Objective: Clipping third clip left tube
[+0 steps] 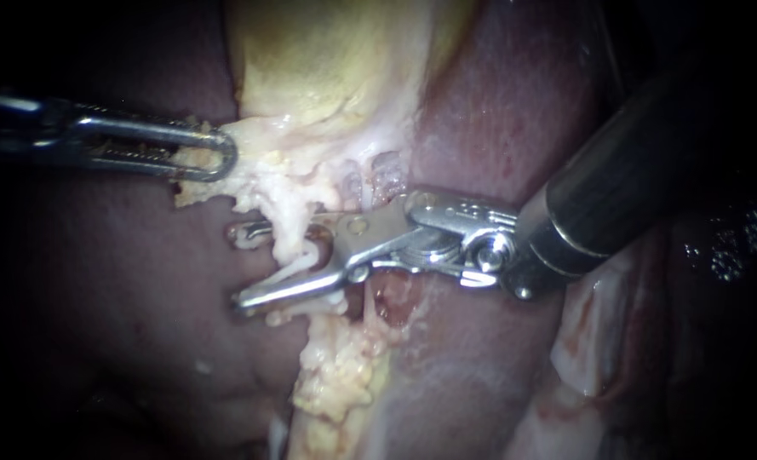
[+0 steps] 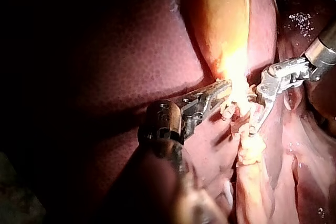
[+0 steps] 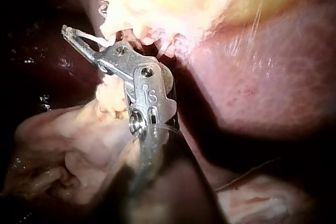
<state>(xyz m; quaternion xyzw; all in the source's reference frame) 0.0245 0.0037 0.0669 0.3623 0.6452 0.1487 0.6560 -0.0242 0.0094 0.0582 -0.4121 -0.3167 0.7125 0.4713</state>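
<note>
Between the two spread jaws of the silver right instrument point(image 1: 242, 264), a pale whitish tube point(image 1: 291, 243) is running downward from the yellow-white fatty tissue point(image 1: 276, 170). One jaw is lying on each side of it with a clear gap showing, so nothing is being clamped. At the left edge of that fat, the slender grey left instrument point(image 1: 212, 153) is holding it with jaws closed, below the yellow gallbladder point(image 1: 327, 60) and beside the dark red liver point(image 1: 497, 111).
</note>
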